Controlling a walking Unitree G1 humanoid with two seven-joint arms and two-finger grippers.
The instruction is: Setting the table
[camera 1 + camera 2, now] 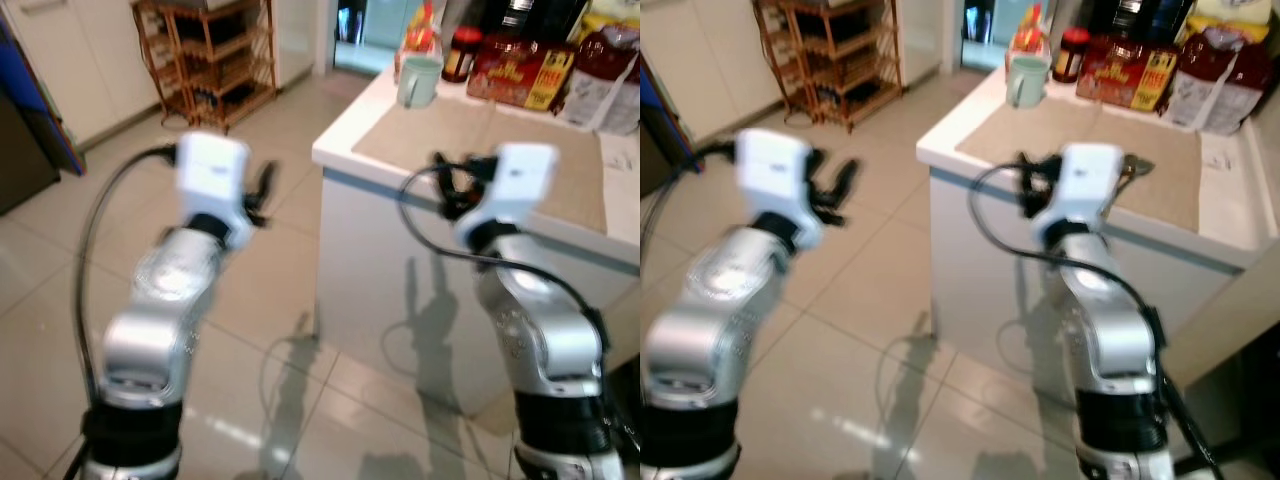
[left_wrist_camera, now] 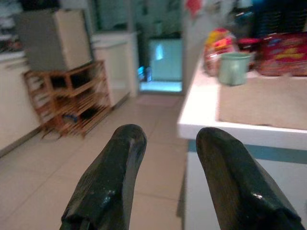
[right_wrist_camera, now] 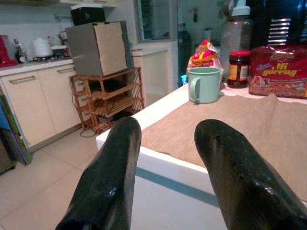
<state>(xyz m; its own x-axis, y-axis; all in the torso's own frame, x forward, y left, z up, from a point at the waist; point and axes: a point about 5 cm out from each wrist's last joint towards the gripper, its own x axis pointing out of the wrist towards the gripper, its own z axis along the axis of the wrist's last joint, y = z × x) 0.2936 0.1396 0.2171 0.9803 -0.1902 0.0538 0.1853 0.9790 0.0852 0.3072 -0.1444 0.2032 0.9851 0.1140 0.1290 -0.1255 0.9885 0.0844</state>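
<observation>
Both tools hold nothing, fingers apart. The right tool (image 3: 165,177) hovers at the table (image 3: 158,167) edge; the green mug (image 3: 204,84) stands well beyond it on the mat (image 3: 259,124). The left tool (image 2: 168,182) hangs over floor beside the table, blurred in the head views.

Woven matt placemat (image 3: 249,124); glossy floor tiles (image 1: 270,270); wooden rack (image 3: 108,98).

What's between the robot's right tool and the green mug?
In the right wrist view, just bare tan placemat stretches between the open right tool and the green mug. Nothing sits on that stretch.
</observation>
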